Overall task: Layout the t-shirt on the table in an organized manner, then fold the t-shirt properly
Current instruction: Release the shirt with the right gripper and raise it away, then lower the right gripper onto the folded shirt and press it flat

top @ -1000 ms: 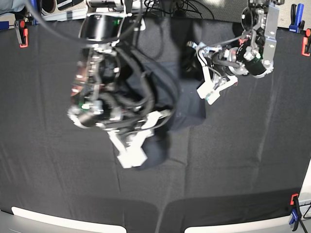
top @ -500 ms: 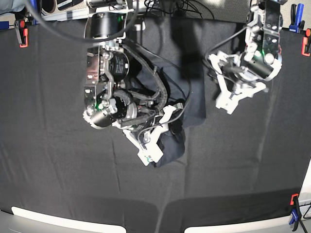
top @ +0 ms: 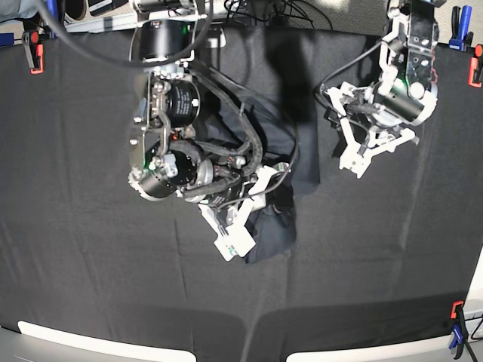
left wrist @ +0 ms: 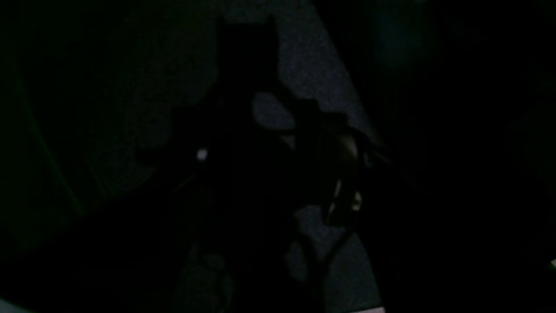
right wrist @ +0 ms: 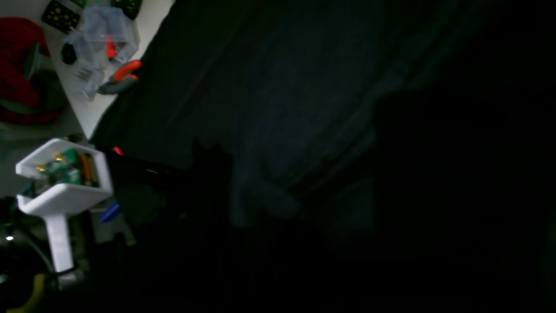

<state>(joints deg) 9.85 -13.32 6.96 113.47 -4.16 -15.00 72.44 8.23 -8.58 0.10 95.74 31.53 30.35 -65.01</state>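
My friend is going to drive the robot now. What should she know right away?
Left pincer: open, empty, off to the side of the t-shirt.
Right pincer: over the shirt's near end; whether it grips the cloth cannot be told.
T-shirt: bunched in a narrow heap mid-table, partly hidden under the right arm.
Done: nothing laid flat.
Left: spread the shirt out smooth, then fold it.

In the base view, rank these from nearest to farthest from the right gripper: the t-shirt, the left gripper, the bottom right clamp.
From the right gripper:
1. The t-shirt, right beside it, mid-table.
2. The left gripper, upper right.
3. The bottom right clamp, far corner.
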